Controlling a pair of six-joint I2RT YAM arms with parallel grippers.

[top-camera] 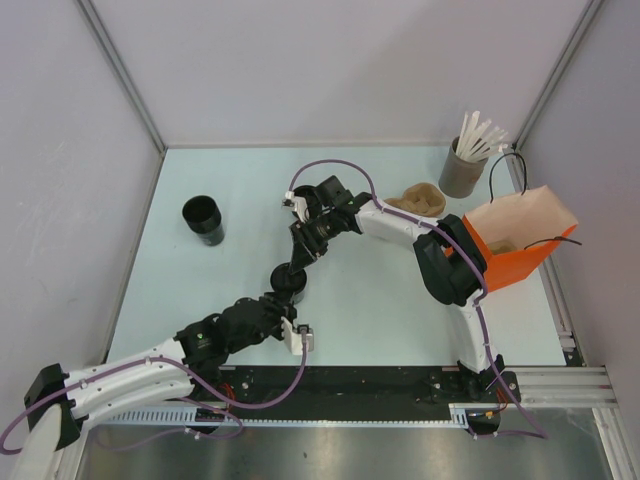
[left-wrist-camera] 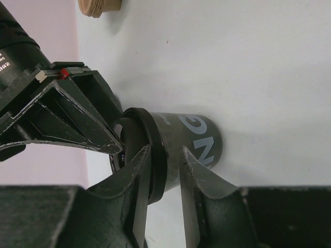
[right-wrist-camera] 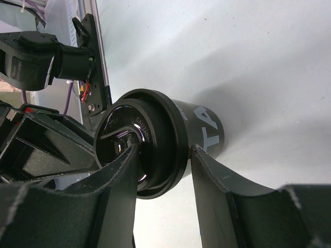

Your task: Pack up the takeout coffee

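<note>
Both tools closed on one thing: the coffee cup, upright on the table, lid on, long axis straight up.

First, the left gripper: rolled on its side, one finger laid over the lid's top edge, the other against the cup's wall just under the rim. Looks pinched on that rim; firmness of the pinch impossible to tell. Then the right gripper: rolled the same way, meeting the cup from the opposite side, upper finger in the lid's hollow, lower one tight beneath the rim. Tips of the two almost nose to nose across the lid.

As for the left arm, stretched low and long from its base. As for the right arm, folded: up to an elbow, out across, wrist bent back toward its own base.

Well away from both sets of fingers, the orange bag, to the right of the right gripper and just beside that arm's elbow, mouth open. Far nearer to the right arm.

Likely in hand: pressing the lid home. Next, probably: let go with the left, lift with the right, cup held upright, and swing back over the bag's mouth.
</note>
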